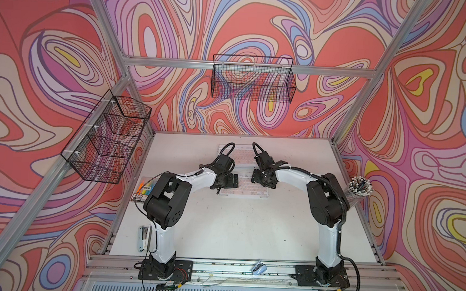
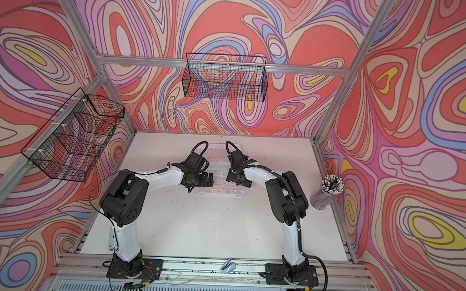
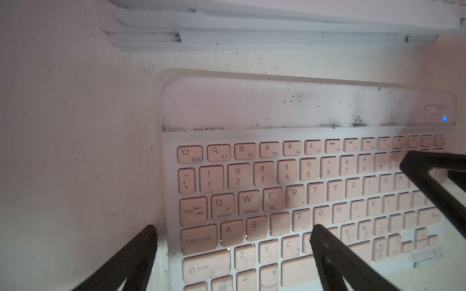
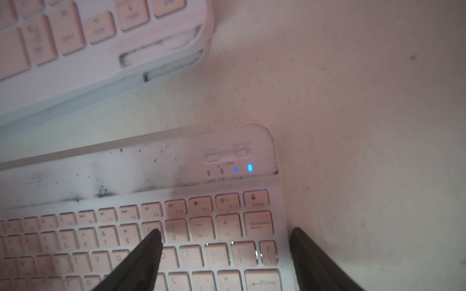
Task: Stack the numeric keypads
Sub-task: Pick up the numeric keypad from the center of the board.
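A pink keypad [image 1: 244, 189] [image 2: 220, 189] lies flat on the white table, with a blue light lit at its right end. Behind it sits a stack of keypads [image 1: 241, 154] [image 4: 100, 50] with a pink one on top. My left gripper [image 1: 225, 182] [image 3: 232, 234] hovers open over the near keypad's [image 3: 277, 189] left end. One of its fingers [image 3: 141, 252] is outside the edge and the other is over the keys. My right gripper [image 1: 263, 179] [image 4: 227, 236] stands open over the right end [image 4: 151, 176], straddling that edge the same way. Neither holds anything.
A packet of highlighters [image 1: 144, 189] lies at the table's left edge, and a clear cup of pens [image 1: 358, 189] stands at the right edge. A stapler [image 1: 142, 238] rests near the left arm's base. Two wire baskets [image 1: 251, 78] [image 1: 109, 137] hang on the walls.
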